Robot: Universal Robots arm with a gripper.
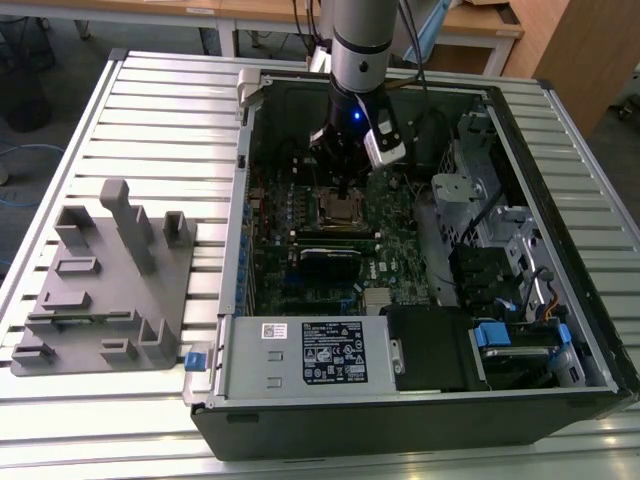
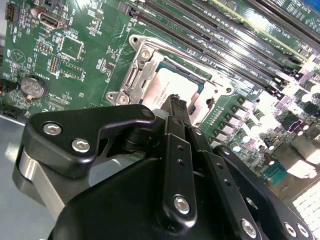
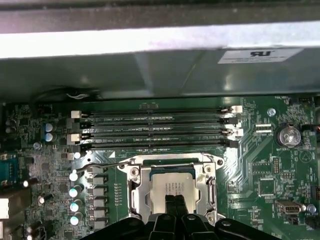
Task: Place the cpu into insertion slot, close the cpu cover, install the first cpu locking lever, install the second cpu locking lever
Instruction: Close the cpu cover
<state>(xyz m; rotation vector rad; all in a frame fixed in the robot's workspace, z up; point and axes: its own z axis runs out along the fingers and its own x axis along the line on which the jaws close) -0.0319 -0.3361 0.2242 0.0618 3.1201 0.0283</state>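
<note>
A robotics lab: a ribbed aluminium bench (image 1: 150, 110) carries an opened black computer case (image 1: 400, 425) and a grey moulded fixture block (image 1: 110, 300), with wooden desks (image 1: 480, 20) behind.

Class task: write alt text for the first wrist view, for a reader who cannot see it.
A black robot gripper, fingers shut, hangs close over a pale silver-beige square cpu seated in the silvery-framed square insertion slot of a green motherboard. Long black memory slots run alongside the slot, with a grey metal case wall beyond.

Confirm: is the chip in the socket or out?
In: the chip lies flat within the socket, its pale top showing just below the gripper.
</note>
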